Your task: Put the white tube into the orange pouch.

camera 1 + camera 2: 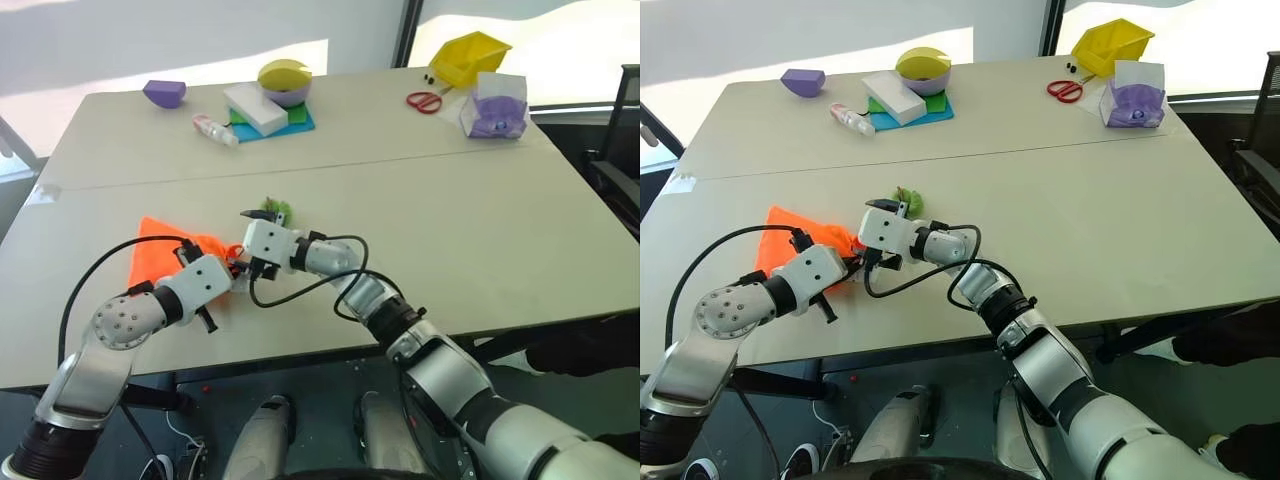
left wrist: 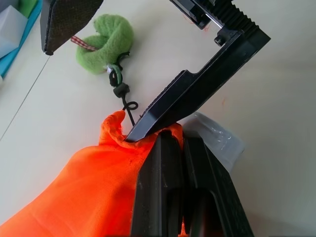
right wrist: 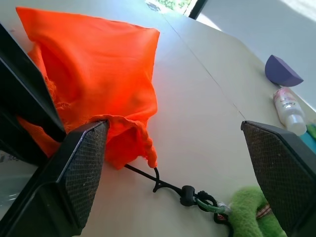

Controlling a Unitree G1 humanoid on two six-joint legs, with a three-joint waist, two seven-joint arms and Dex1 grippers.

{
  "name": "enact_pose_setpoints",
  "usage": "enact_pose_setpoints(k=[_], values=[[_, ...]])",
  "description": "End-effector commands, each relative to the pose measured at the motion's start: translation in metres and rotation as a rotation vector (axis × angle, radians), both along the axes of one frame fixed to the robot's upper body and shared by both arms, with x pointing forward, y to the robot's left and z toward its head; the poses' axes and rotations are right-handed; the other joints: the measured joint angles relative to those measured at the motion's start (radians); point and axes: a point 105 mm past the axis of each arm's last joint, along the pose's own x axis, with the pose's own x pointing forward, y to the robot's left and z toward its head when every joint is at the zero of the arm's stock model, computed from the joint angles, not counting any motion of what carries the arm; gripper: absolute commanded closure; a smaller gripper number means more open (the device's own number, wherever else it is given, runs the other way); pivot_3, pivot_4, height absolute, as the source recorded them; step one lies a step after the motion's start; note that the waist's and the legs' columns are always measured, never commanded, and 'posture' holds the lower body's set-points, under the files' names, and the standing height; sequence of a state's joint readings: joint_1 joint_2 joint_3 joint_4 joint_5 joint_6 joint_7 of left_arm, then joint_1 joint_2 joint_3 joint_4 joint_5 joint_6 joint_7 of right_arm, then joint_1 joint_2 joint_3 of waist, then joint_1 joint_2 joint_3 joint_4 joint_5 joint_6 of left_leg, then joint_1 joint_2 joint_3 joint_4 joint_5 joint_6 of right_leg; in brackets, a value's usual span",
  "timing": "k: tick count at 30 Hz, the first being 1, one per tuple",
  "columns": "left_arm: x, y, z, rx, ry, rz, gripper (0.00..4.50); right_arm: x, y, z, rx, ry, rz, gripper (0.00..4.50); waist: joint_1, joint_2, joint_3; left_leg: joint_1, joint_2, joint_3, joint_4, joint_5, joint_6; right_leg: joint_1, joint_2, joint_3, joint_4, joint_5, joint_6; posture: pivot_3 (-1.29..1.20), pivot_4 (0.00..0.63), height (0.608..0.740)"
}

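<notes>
Fabric at the mouth of the orange pouch (image 1: 165, 250) is pinched between the closed fingers of the left gripper (image 2: 180, 143), in the lower left of the left eye view. This looks like a way to anchor the soft bag so that it cannot slide while the opening is worked. The right gripper (image 3: 173, 128) sits just beyond it, near the centre of the frame. Its fingers are spread wide and hold nothing. One black fingertip (image 2: 133, 136) presses at the gathered rim of the pouch, apparently to pry the mouth open or keep it open. The other finger stands well clear over the table (image 1: 450, 230).

A pale flattened piece with a crimped edge, most likely the white tube (image 2: 217, 140), lies on the table just beside the left gripper and the pouch mouth, partly hidden under the right finger. It is not yet inside the pouch. It lies close to the opening, so a short push could send it in once the rim gapes.

The thin black cord (image 3: 143, 175) trails from the rim to a fuzzy green tag (image 2: 106, 44) and lies slack, so the drawstring is not pulling the mouth shut.

Far off in the upper left of the frame, a small white bottle (image 1: 215, 129) and a white block (image 1: 255, 108) lie apart from the work and play no part in it
</notes>
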State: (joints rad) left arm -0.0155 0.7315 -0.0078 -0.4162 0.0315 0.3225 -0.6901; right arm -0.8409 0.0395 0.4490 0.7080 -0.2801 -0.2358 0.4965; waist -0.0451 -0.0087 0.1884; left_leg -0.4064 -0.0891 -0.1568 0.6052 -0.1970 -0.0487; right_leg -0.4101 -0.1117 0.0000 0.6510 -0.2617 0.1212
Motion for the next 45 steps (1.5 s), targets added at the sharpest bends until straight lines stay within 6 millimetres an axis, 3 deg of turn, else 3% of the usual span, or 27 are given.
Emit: enact_pose_setpoints(k=[1, 5, 8, 13, 16, 22, 31, 39, 45], values=[[-0.005, -0.008, 0.004, -0.008, -0.008, -0.043, 4.5, 0.001, 0.002, 0.001, -0.101, -0.151, 0.027, 0.05, 0.0, 0.0, 0.0, 0.0, 0.0, 0.0, 0.0, 0.0, 0.0, 0.0, 0.0, 0.0, 0.0, 0.0, 0.0, 0.0, 0.15, 0.74], [-0.006, -0.009, 0.004, -0.011, -0.012, -0.048, 4.5, -0.001, 0.002, -0.007, -0.154, -0.207, 0.055, 0.05, 0.001, 0.0, 0.0, 0.0, 0.0, 0.0, 0.0, 0.0, 0.0, 0.0, 0.0, 0.0, 0.0, 0.0, 0.0, 0.0, 0.15, 0.74], [-0.006, -0.01, 0.005, -0.012, -0.018, -0.053, 4.5, -0.004, 0.012, 0.001, -0.023, -0.088, 0.045, 0.05, -0.004, 0.0, 0.0, 0.0, 0.0, 0.0, -0.001, 0.0, 0.0, 0.0, 0.001, 0.001, 0.0, 0.0, 0.0, 0.0, 0.15, 0.74], [-0.006, -0.011, 0.005, -0.017, -0.018, -0.058, 4.5, -0.016, 0.026, 0.006, 0.003, -0.069, 0.108, 0.05, -0.009, 0.0, 0.0, 0.002, 0.001, 0.0, -0.008, 0.003, -0.005, -0.002, 0.004, 0.003, -0.001, 0.001, -0.002, 0.0, 0.15, 0.74], [-0.006, -0.011, 0.005, -0.011, -0.018, -0.057, 4.5, -0.02, 0.029, 0.005, -0.01, -0.076, 0.141, 1.3, -0.009, 0.0, 0.0, 0.002, 0.001, 0.0, -0.009, 0.004, -0.006, -0.002, 0.005, 0.003, 0.0, 0.001, -0.002, 0.0, 0.15, 0.74], [-0.006, -0.011, 0.003, -0.009, -0.016, -0.057, 4.5, -0.024, 0.028, 0.003, -0.007, -0.062, 0.168, 4.47, -0.01, 0.0, 0.0, 0.002, 0.002, -0.001, -0.009, 0.004, -0.007, -0.002, 0.005, 0.003, -0.001, 0.001, -0.003, 0.0, 0.15, 0.74], [-0.006, -0.013, 0.004, -0.016, -0.02, -0.063, 4.5, -0.01, 0.011, 0.008, 0.028, -0.051, 0.096, 4.47, 0.001, 0.0, 0.0, 0.003, 0.003, -0.001, -0.009, 0.005, -0.008, -0.002, 0.007, 0.002, -0.001, 0.002, -0.005, 0.0, 0.15, 0.74], [-0.004, -0.021, 0.01, -0.051, -0.065, -0.098, 4.5, 0.004, -0.036, 0.003, 0.021, -0.037, 0.0, 4.47, 0.002, 0.0, 0.0, 0.002, 0.003, -0.001, -0.009, 0.005, -0.008, -0.002, 0.007, 0.003, -0.001, 0.002, -0.005, 0.0, 0.15, 0.74], [-0.001, -0.033, 0.023, -0.097, -0.122, -0.152, 4.5, 0.001, -0.071, 0.009, 0.032, -0.006, -0.026, 4.47, 0.003, 0.0, 0.0, 0.002, 0.007, 0.0, -0.009, 0.005, -0.008, -0.002, 0.008, 0.002, -0.001, 0.002, -0.005, 0.0, 0.15, 0.74]])
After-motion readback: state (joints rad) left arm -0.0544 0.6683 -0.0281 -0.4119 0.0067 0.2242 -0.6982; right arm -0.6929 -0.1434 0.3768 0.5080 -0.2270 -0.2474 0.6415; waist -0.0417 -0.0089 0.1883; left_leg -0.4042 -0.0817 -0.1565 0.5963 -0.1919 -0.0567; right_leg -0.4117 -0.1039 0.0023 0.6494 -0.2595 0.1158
